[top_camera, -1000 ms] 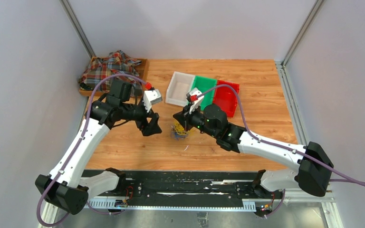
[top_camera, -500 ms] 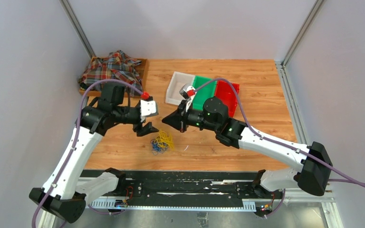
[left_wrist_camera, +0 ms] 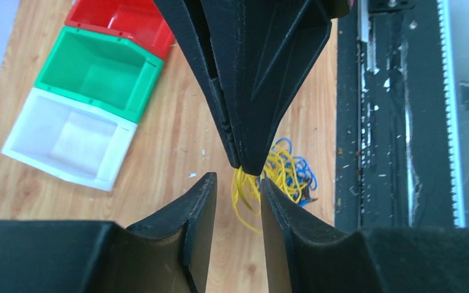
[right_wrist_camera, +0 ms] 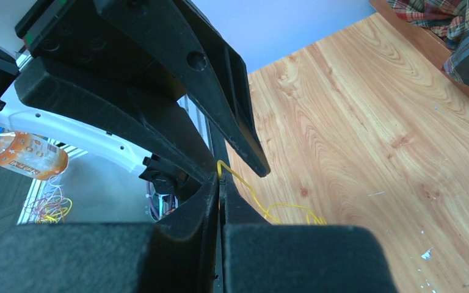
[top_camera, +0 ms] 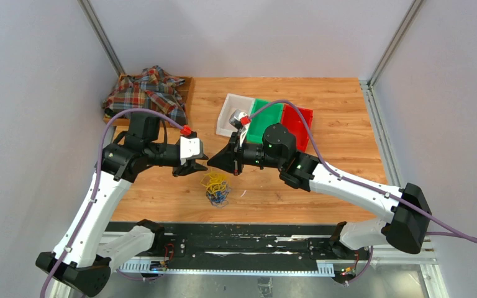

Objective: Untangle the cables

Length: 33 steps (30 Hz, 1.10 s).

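The cables point(top_camera: 215, 187) are a small tangle of yellow, blue and black loops hanging above the wooden table, below and between my two grippers. My right gripper point(top_camera: 216, 162) is shut on a yellow strand point(right_wrist_camera: 239, 181) that runs down to the tangle. My left gripper point(top_camera: 194, 166) is open and faces the right gripper's tip, very close to it. In the left wrist view the open left gripper point(left_wrist_camera: 238, 181) frames the hanging yellow loops point(left_wrist_camera: 244, 198), with the tangle point(left_wrist_camera: 287, 174) beyond. In the right wrist view my right gripper point(right_wrist_camera: 220, 174) is pinched shut, and the left gripper's fingers point(right_wrist_camera: 220, 79) loom above.
Three bins stand side by side behind the grippers: white point(top_camera: 228, 118), green point(top_camera: 264, 121), red point(top_camera: 297, 129). A plaid cloth point(top_camera: 146, 90) lies on a wooden tray at the back left. The black base rail point(top_camera: 248, 239) runs along the near edge.
My right gripper has moved left and drawn the tangle left and nearer. The tangle now hangs spread below the tips. My left gripper has risen slightly and turned.
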Each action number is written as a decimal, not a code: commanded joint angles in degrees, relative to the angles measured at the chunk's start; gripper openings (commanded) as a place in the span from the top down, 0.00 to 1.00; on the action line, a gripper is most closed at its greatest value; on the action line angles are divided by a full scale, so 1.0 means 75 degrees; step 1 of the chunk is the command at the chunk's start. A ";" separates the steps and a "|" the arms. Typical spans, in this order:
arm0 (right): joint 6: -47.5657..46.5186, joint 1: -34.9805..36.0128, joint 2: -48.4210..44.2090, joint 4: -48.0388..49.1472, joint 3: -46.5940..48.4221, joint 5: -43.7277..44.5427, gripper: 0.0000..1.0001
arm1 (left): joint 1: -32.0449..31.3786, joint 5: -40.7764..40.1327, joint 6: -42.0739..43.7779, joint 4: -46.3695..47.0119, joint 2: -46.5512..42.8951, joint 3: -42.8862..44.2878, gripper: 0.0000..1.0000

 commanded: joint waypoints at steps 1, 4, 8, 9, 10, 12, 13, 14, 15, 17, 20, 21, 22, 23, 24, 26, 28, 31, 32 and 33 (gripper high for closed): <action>0.0125 0.0024 -0.0020 0.0103 0.0333 -0.0231 0.99 | -0.0012 0.0551 -0.0903 0.0131 -0.0062 -0.0153 0.64; 0.0119 0.0027 -0.0056 0.0047 0.0342 -0.0240 0.99 | -0.0010 0.0310 -0.1455 0.0499 -0.0068 -0.0253 0.73; 0.0099 0.0021 -0.0182 0.0017 0.0235 -0.0021 0.99 | -0.0032 -0.1014 -0.2689 0.1860 -0.0428 -0.0746 0.94; 0.0090 0.0021 -0.0250 0.0013 0.0176 0.0134 0.99 | -0.0051 -0.1401 -0.2940 0.2222 -0.0563 -0.0894 0.96; 0.0073 0.0021 -0.0326 0.0046 0.0102 0.0333 0.99 | -0.0073 -0.1796 -0.3231 0.2606 -0.0711 -0.1023 0.99; 0.0026 0.0021 -0.0456 0.0124 -0.0091 0.0942 0.99 | -0.0159 -0.2456 -0.3908 0.3301 -0.0988 -0.1227 0.99; 0.0012 0.0021 -0.0533 0.0188 -0.0210 0.1274 0.99 | -0.0210 -0.2674 -0.4084 0.3519 -0.1087 -0.1277 0.99; -0.0001 0.0021 -0.0632 0.0272 -0.0325 0.1563 0.99 | -0.0273 -0.2814 -0.4200 0.3667 -0.1158 -0.1301 0.99; -0.0024 0.0021 -0.0715 0.0366 -0.0444 0.1804 0.99 | -0.0346 -0.3027 -0.4317 0.3790 -0.1217 -0.1299 0.99; -0.0078 0.0021 -0.0832 0.0482 -0.0599 0.2170 0.99 | -0.0427 -0.3146 -0.4424 0.3822 -0.1244 -0.1253 0.99; -0.0127 0.0021 -0.0872 0.0530 -0.0683 0.2389 0.90 | -0.0461 -0.3283 -0.4614 0.3889 -0.1277 -0.1237 0.99; -0.0139 0.0031 -0.0868 0.0555 -0.0712 0.2431 0.82 | -0.0467 -0.3301 -0.4699 0.3913 -0.1271 -0.1219 1.00; -0.0137 0.0041 -0.0863 0.0650 -0.0778 0.2488 0.75 | -0.0484 -0.3339 -0.4804 0.3916 -0.1244 -0.1171 1.00; -0.0174 0.0097 -0.0874 0.0790 -0.0911 0.2577 0.69 | -0.0498 -0.3420 -0.4961 0.3902 -0.1177 -0.1108 0.99; -0.0268 0.0184 -0.0877 0.0964 -0.1042 0.2785 0.63 | -0.0513 -0.3515 -0.5148 0.3860 -0.1129 -0.1012 0.99; -0.0596 0.0442 -0.0865 0.1258 -0.1164 0.3333 0.54 | -0.0526 -0.3656 -0.5526 0.3775 -0.0972 -0.0816 0.99; -0.0990 0.0673 -0.0770 0.1461 -0.1147 0.3782 0.49 | -0.0549 -0.3843 -0.5960 0.3752 -0.0900 -0.0694 1.00; -0.1298 0.0923 -0.0476 0.1676 -0.0949 0.4385 0.44 | -0.0613 -0.3983 -0.6240 0.3725 -0.0860 -0.0580 0.99; -0.1356 0.0969 -0.0384 0.1775 -0.0890 0.4471 0.44 | -0.0636 -0.4007 -0.6268 0.3699 -0.0859 -0.0552 1.00; -0.1387 0.0997 -0.0287 0.1898 -0.0851 0.4515 0.44 | -0.0659 -0.4012 -0.6291 0.3669 -0.0856 -0.0538 0.99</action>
